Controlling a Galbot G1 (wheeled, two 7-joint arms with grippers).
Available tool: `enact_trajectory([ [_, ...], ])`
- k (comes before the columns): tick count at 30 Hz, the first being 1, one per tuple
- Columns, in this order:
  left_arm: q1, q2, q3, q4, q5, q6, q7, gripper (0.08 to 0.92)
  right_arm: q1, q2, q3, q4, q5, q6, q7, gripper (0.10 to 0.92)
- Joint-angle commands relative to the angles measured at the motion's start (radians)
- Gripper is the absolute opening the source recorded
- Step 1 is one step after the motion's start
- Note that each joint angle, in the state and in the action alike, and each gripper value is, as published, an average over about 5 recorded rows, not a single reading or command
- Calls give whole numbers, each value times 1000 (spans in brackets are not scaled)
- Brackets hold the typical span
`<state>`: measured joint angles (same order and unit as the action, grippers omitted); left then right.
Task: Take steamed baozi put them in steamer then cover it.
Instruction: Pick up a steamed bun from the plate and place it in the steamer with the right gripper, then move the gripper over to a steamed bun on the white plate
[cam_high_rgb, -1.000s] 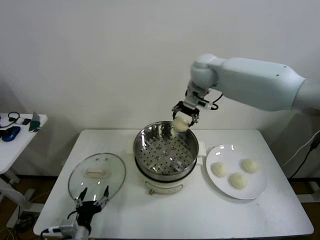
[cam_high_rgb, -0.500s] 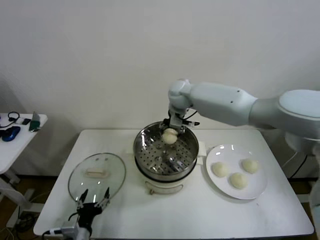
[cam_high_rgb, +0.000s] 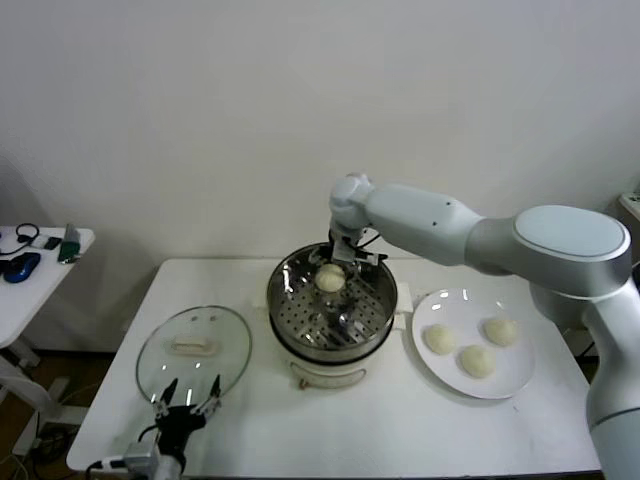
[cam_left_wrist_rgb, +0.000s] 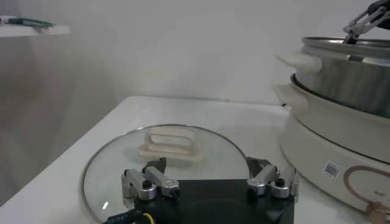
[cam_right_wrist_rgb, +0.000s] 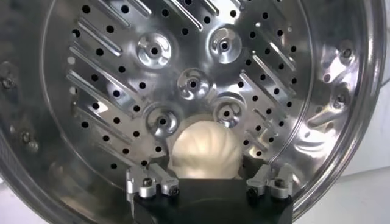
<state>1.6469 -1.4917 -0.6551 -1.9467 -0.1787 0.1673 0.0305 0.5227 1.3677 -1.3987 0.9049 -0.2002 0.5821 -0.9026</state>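
My right gripper (cam_high_rgb: 340, 258) reaches into the steel steamer (cam_high_rgb: 290, 305) from the back and is open around one cream-white baozi (cam_high_rgb: 329, 277), which rests on the perforated floor. In the right wrist view the baozi (cam_right_wrist_rgb: 205, 149) sits between the fingers of the right gripper (cam_right_wrist_rgb: 205, 176), on the basket floor (cam_right_wrist_rgb: 183, 49). Three more baozi (cam_high_rgb: 477, 361) lie on a white plate (cam_high_rgb: 520, 378) to the right of the pot. The glass cover (cam_high_rgb: 193, 350) lies flat on the table at the left. My left gripper (cam_high_rgb: 185, 398) is open just in front of the cover (cam_left_wrist_rgb: 177, 155).
The steamer stands on a cream electric pot (cam_high_rgb: 330, 375) mid-table; the left wrist view shows its side (cam_left_wrist_rgb: 341, 140). A small side table (cam_high_rgb: 40, 250) with small items stands at the far left. A white wall is behind the table.
My right gripper has come down and to the left with the baozi, from above the steamer's back rim into the basket. The left arm has stayed still.
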Motion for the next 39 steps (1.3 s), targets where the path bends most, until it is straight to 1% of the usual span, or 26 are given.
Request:
enact_trajectory([
  [1, 2, -2, 1, -4, 4, 2, 1, 823, 235, -70, -126, 51, 368, -1, -86, 822],
  [3, 4, -4, 4, -9, 9, 2, 1, 823, 337, -115, -205, 65, 551, -49, -133, 822],
  [4, 6, -5, 5, -11, 10, 3, 2, 823, 381, -142, -243, 72, 648, -97, -157, 823],
  [6, 10, -7, 6, -15, 13, 3, 2, 823, 455, -218, -325, 98, 814, -234, -193, 823],
  [7, 13, -8, 7, -16, 14, 3, 2, 823, 486, -257, -364, 117, 873, -303, -198, 823],
  [9, 16, -9, 8, -17, 16, 3, 2, 823, 542, -343, -445, 179, 927, -442, -185, 823],
  [12, 17, -10, 8, -15, 16, 2, 2, 823, 604, -458, -576, 311, 967, -606, -151, 823],
  [14, 15, -10, 8, -14, 13, 2, 1, 823, 621, -527, -647, 407, 992, -689, -131, 823],
  [16, 12, -11, 7, -13, 9, 1, 1, 823, 606, -590, -684, 489, 997, -764, -101, 823],
  [18, 9, -11, 5, -11, 5, 0, 0, 823, 558, -634, -684, 537, 997, -818, -61, 823],
  [22, 2, -10, 1, -5, 1, -2, -1, 823, 390, -691, -580, 570, 985, -893, 22, 823],
  [24, 0, -9, 0, -2, 0, -4, -1, 823, 307, -693, -523, 552, 946, -907, 49, 823],
  [28, -2, -10, -2, 2, 1, -5, -2, 823, 149, -665, -422, 469, 824, -920, 76, 823],
  [31, 1, -14, -3, -2, 2, -5, -2, 823, 46, -631, -352, 405, 764, -924, 89, 823],
  [39, 10, -20, -3, 12, 5, -16, -5, 823, -131, -560, -220, 308, 683, -936, 111, 823],
])
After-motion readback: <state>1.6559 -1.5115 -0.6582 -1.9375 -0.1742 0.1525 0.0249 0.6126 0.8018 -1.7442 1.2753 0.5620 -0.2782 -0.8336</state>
